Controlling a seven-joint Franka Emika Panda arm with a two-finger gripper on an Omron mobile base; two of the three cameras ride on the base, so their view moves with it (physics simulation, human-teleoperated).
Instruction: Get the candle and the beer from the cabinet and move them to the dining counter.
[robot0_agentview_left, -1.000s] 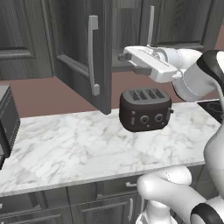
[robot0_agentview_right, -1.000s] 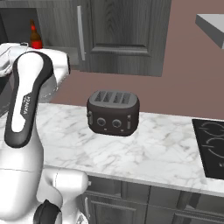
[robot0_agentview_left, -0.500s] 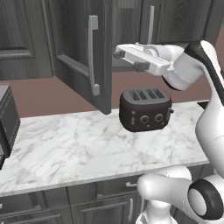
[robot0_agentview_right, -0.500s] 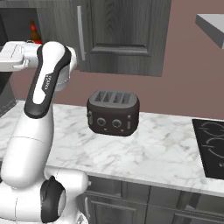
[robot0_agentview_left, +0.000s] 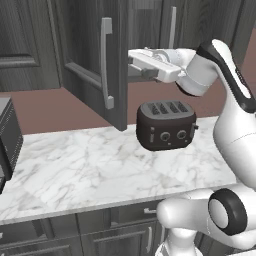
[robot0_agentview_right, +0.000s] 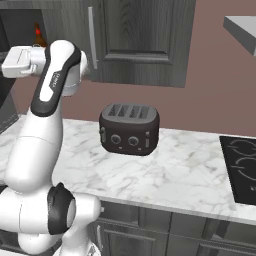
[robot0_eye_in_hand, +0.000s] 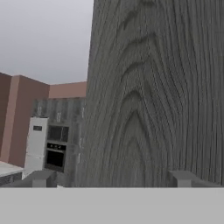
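The robot's fingers are spread wide apart and hold nothing. They are up high, close to the grey wood of the open cabinet door. The beer stands inside the cabinet, up on its shelf. A dark toaster sits on the marble bench below.

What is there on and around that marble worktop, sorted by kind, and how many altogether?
Black four-slot toasters: 1
Dark brown glass bottles with red neck, inside the open cabinet: 1
Black cooktops set into the white veined marble worktop: 1
Black boxy appliances at the left edge: 1
Total: 4
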